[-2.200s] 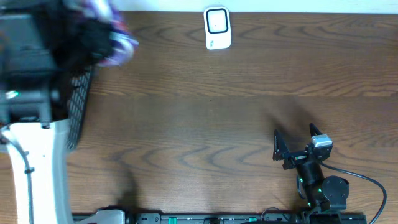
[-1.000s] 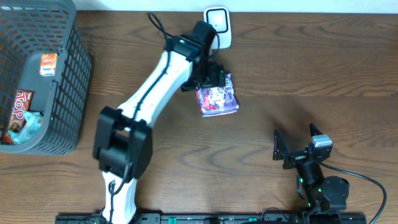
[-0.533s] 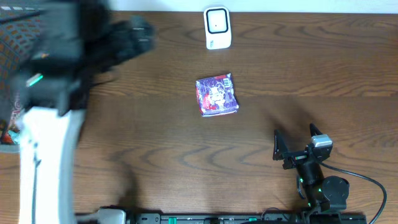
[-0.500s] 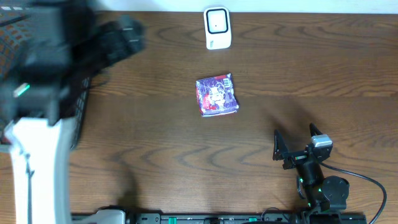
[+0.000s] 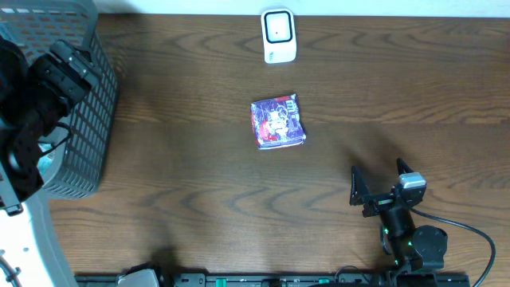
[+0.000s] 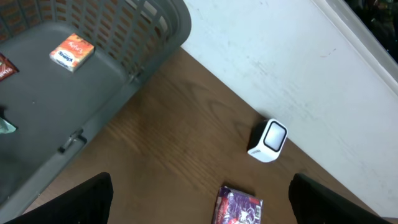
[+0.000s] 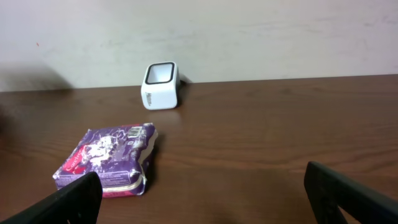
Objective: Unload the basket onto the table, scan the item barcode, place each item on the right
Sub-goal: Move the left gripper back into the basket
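While the wooden table (image 5: 199, 175) lay under everything, the grey basket (image 5: 88, 135) stood at its left edge; the left gripper (image 6: 200, 186) by it and the right gripper (image 5: 378, 179) both gaped wide, empty. The purple packet (image 5: 278, 122) lay mid-table, near the white scanner (image 5: 279, 36).

Grey mesh basket (image 5: 94, 112) upright at far-left corner of counter (image 5: 199, 183), top open. On basket floor: small orange packet (image 6: 72, 52) lying flat near far wall; red wrapper (image 6: 3, 65) cut off by frame edge; teal scrap (image 6: 5, 124) near it. Counter dark wood grain. Pale wall (image 7: 261, 31) behind far edge.
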{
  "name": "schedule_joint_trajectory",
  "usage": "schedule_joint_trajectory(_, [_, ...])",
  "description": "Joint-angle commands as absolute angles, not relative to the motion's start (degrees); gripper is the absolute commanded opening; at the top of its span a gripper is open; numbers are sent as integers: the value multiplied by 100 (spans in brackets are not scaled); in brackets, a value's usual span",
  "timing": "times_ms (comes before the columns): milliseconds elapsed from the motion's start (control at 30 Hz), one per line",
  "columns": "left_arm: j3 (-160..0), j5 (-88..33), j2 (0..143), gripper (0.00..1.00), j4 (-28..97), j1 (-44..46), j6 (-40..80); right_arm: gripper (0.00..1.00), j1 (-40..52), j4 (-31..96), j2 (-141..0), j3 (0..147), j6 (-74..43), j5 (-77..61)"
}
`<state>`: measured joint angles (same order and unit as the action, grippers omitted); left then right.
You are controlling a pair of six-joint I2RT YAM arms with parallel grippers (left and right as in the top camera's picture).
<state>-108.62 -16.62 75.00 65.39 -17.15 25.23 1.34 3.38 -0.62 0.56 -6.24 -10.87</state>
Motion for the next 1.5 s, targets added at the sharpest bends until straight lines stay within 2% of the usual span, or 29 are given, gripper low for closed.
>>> schedule_joint_trajectory(0, [-10888, -1704, 7631, 90, 6508, -1745, 2410, 99, 106, 342, -32, 32, -550, -1085])
schedule_joint_trajectory(300, [-10888, -711, 7907, 90, 6357, -1747, 2410, 99, 106, 342, -32, 32, -550, -1085])
schedule_joint_trajectory(667, [-10888, 1129, 8556, 90, 5863, -1909, 2410, 99, 106, 342, -32, 32, -550, -1085])
schedule_joint_trajectory(1133, [-10807, 1358, 10243, 91, 6984, -3181, 2563, 99, 106, 342, -32, 32, -550, -1085])
schedule_joint_trajectory(1367, [-10506, 1365, 10755, 91, 7067, -3439, 2401, 99, 106, 342, -32, 32, -548, -1085])
schedule_joint_trajectory(1467, [-10425, 1815, 10925, 91, 7070, -3459, 2364, 99, 106, 342, -32, 32, -548, -1085])
